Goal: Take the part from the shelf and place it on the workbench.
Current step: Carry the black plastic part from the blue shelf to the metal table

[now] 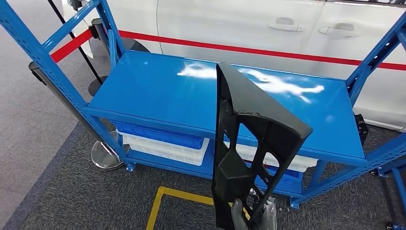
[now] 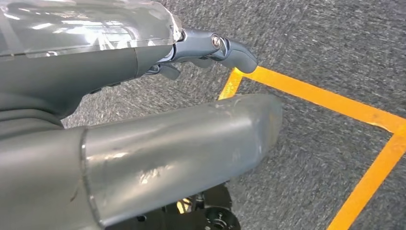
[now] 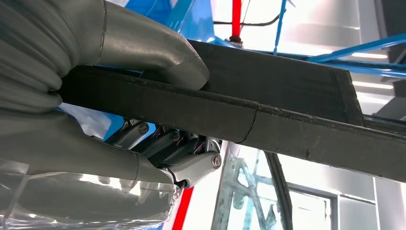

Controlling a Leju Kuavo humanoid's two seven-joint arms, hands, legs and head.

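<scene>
The black plastic part stands upright in front of me, a long flat panel with cut-out openings, its top leaning over the blue bench top. My right hand grips its lower end at the bottom of the head view. In the right wrist view the thumb lies over the part's edge and the dark fingers wrap under it. My left hand hangs over grey carpet, holding nothing, its fingers stretched out.
The blue metal rack has slanted uprights at both ends and blue and white bins on its lower level. A white car stands behind it. A barrier post with a chrome foot is at the left. Yellow tape marks the carpet.
</scene>
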